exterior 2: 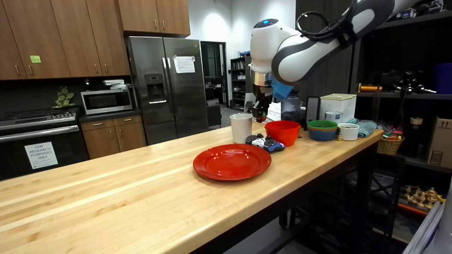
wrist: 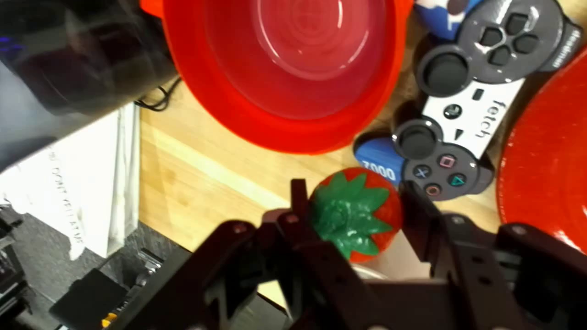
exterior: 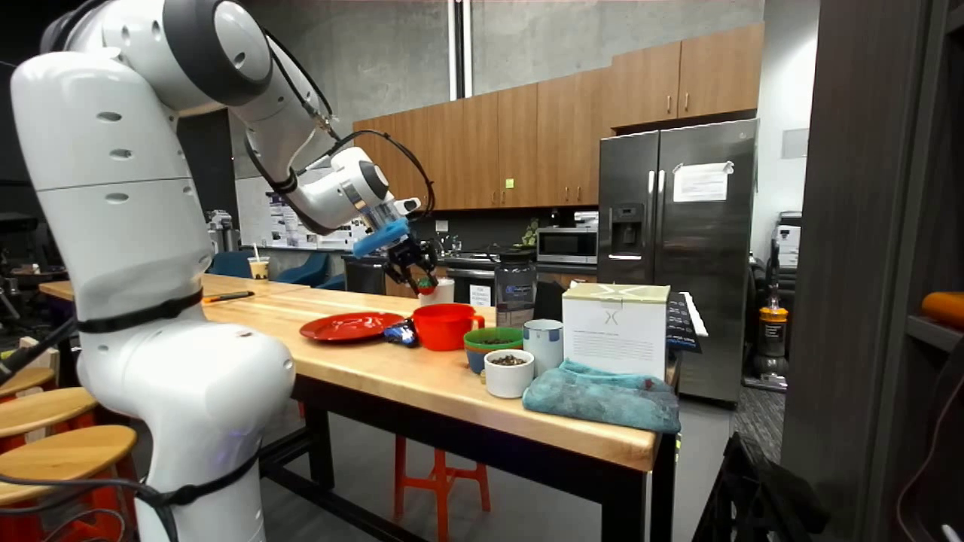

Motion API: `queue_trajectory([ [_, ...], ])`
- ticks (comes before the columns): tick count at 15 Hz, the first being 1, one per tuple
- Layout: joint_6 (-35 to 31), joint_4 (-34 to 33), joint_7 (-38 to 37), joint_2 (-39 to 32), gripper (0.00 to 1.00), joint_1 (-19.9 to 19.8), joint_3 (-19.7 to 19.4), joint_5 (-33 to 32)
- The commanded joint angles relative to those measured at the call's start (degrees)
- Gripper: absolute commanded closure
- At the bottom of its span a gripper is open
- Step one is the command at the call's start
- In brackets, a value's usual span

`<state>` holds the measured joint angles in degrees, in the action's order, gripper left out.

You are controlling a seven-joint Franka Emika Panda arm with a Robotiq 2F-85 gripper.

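So the hand is pinching a strawberry — red and shiny with a green leafy cap — one finger snug on each side, which the wrist view shows pretty clearly. The berry's up off the wooden surface, right near the rim of a white cup; can't tell if those two touch. Close by there's a wide red mug with a handle. A game controller marked "fetch" sits between that mug and a big red plate.

Past the mug you've got stacked bowls, green on top and blue at the bottom, then a small white ramekin with dark bits in it. A cup with blue patches stands by a white box — and a teal cloth is bunched up just beside that. Tall see-through bottle with a dark lid over there too.
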<state>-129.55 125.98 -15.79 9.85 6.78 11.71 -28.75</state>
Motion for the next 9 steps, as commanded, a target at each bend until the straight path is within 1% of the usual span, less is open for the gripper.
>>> queue_trajectory([
  [1,6.6,1.4,-4.4,3.6,0.74,-1.8,0.1,-2.8],
  [5,17.2,3.8,-10.7,7.3,0.74,-3.2,0.5,-6.1],
  [9,26.7,4.5,-16.5,9.1,0.74,-3.2,1.4,-9.5],
])
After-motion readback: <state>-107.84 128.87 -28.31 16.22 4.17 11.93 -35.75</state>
